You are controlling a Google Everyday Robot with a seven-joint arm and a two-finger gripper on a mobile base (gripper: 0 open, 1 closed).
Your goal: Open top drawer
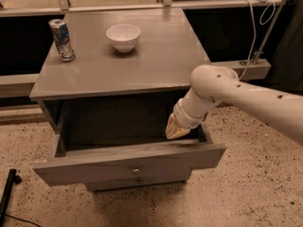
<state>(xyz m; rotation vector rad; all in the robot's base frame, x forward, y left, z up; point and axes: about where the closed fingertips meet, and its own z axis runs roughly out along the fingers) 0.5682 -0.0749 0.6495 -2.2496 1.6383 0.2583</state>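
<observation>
**Drawer.** The wide grey wooden top drawer (94, 167) is pulled well out toward the near side of the grey wooden cabinet (156, 65). Its deep box is exposed and looks empty as far as can be seen. The small round metal knob (136, 170) sits at the centre of the front panel with nothing touching it. Judged from this, the opening is essentially done.

**Tool.** The gripper (177, 129), a yellowish tip on the white perforated arm (246, 98), hangs inside the box at the right end. It is just behind the front panel and near the right side wall. It is pressed together. It holds nothing that can be seen.

**Elsewhere.** A white ceramic bowl (123, 36) and a tall metal drinks can (62, 39) stand on the far part of the cabinet top, well apart from the arm. A narrower grey drawer front (156, 179) shows just beneath, shut.

**Risks from here (judgement):**
- If the gripper lifts out at a slant, it could catch the front panel or the right wall. That would jerk the drawer sideways or push it partly back in.
- More pull toward the near side could bring the box off its support, and the front would drop.
- The bend of the arm is near the cabinet top's near right edge, so a careless retreat could knock it.
- A jolt to the cabinet could topple the can. The bowl is lower and at less risk.
</observation>
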